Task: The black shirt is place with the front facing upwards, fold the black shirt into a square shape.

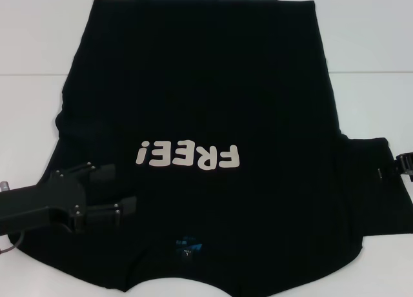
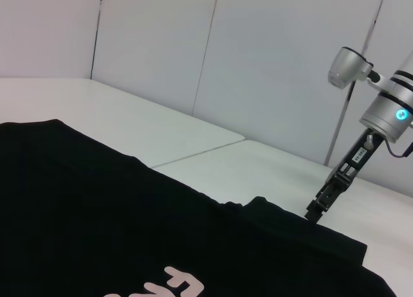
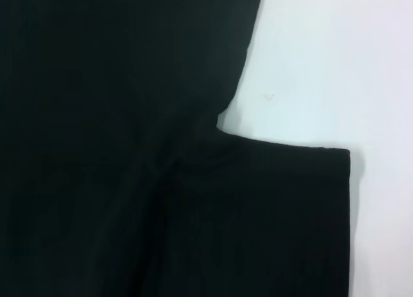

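Observation:
The black shirt [image 1: 206,84] lies spread flat on the white table [image 1: 39,39], front up. Its off-white "FREE!" lettering [image 1: 188,156] and small blue neck label [image 1: 187,235] are toward me. My left gripper [image 1: 119,190] is open and empty, raised over the shirt's left shoulder area near me. My right gripper [image 1: 403,163] is at the outer end of the shirt's right sleeve [image 1: 368,181]. It also shows in the left wrist view [image 2: 316,210], right at the sleeve's edge. The right wrist view shows that sleeve [image 3: 277,219] and the armpit lying flat.
A seam runs across the table [image 1: 26,74] under the shirt. Grey wall panels [image 2: 258,64] stand beyond the table's far edge. Bare white table [image 3: 322,64] shows on both sides of the shirt.

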{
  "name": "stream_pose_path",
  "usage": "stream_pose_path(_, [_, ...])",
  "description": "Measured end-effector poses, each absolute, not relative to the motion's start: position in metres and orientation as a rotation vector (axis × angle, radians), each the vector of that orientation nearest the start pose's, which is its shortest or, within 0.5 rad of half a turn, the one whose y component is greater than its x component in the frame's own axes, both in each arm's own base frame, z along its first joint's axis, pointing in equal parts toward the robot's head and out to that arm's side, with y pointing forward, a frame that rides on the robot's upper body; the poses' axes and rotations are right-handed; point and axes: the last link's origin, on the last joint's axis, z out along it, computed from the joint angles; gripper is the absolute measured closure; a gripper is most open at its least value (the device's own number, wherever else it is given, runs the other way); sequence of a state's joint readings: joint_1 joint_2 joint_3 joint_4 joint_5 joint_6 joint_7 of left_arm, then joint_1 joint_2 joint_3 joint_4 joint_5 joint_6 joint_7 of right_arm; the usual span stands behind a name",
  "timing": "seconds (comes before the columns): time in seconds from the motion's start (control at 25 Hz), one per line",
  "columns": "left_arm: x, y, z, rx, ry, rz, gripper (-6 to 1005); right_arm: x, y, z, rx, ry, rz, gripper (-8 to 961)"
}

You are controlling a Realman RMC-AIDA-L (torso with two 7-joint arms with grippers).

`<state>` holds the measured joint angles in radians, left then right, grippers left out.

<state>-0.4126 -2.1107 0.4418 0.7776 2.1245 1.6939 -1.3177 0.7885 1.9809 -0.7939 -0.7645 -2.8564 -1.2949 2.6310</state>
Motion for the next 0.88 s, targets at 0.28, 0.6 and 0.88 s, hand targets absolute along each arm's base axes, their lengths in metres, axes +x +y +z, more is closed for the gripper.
stream_pose_path(0.28, [-0.3032, 0.2899, 0.0302, -2.595, -0.662, -0.703, 111, 0.2901, 0.4098, 0.0487, -2.047, 1.527, -0.33, 100])
stream_pose_path(0.6, [-0.3038, 0.2896, 0.0301, -2.594, -0.663, -0.7, 113, 0.2915, 0.4098, 0.0463, -2.046, 1.528, -0.339, 100])
stream_pose_path(0.88, [-0.3046, 0.2906, 0.0302, -2.59, -0.664, -0.691, 114, 0.2918, 0.4092, 0.0449, -2.047, 1.531, -0.34, 100])
